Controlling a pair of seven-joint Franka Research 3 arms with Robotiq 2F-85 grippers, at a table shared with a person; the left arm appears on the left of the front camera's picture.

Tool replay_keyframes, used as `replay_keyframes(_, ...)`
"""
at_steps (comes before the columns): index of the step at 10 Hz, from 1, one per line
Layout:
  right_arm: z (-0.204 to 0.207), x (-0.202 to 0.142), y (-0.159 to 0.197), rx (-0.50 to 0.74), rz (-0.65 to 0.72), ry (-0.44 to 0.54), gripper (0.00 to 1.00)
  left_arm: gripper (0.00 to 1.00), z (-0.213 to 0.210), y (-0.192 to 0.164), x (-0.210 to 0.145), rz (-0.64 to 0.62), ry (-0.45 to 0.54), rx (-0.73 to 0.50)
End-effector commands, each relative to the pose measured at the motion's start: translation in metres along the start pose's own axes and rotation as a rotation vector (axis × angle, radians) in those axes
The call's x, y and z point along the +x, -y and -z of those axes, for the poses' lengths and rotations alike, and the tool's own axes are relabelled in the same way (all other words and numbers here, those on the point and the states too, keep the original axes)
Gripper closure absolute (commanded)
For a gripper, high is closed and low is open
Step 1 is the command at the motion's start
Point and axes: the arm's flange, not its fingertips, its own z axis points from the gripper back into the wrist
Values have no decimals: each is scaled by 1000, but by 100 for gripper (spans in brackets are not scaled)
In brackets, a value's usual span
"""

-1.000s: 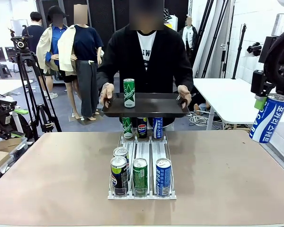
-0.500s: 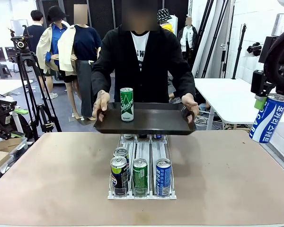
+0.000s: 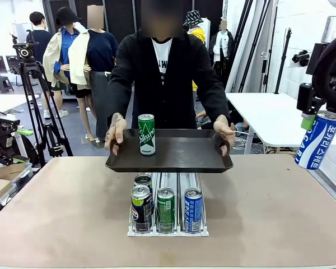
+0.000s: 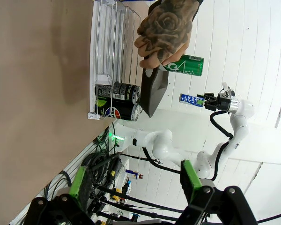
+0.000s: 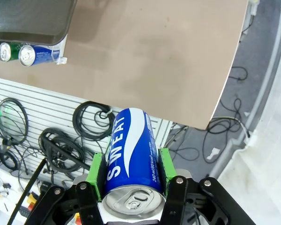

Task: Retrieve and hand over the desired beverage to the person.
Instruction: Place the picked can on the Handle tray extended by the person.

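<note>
The person (image 3: 162, 73) in a black jacket stands at the far side, both hands holding a dark tray (image 3: 179, 157) level above the can rack (image 3: 168, 231). A green can (image 3: 147, 134) stands upright on the tray's left part. My right gripper (image 3: 319, 119) hangs at the right edge of the table, shut on a blue-and-white Sweat can (image 3: 317, 143). The right wrist view shows that can (image 5: 131, 150) clamped between the green pads (image 5: 97, 176). My left gripper (image 4: 133, 178) is open with nothing between its fingers. It looks at the tray (image 4: 154, 89) and a hand (image 4: 166, 28).
The rack holds a dark can (image 3: 140, 204), a green can (image 3: 166, 206) and a blue can (image 3: 193, 207) at its front, with another can (image 3: 143, 180) behind. A camera tripod (image 3: 31, 95) stands at back left, a white table (image 3: 269, 112) at back right.
The person has brought the tray forward and lower, from near the chest to over the back of the rack. The blue can in my right gripper has not moved.
</note>
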Motion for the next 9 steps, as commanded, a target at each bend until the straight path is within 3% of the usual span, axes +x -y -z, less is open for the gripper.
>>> replay_keyframes(1, -4, 0, -1, 3, -5, 9, 100, 0, 1, 1, -2, 1, 9, 4)
replay_keyframes(5, -28, 16, -16, 10, -83, 63, 100, 0, 1, 1, -2, 1, 9, 4)
replay_keyframes(9, -70, 61, -46, -53, -157, -22, 100, 0, 1, 1, -2, 1, 9, 4)
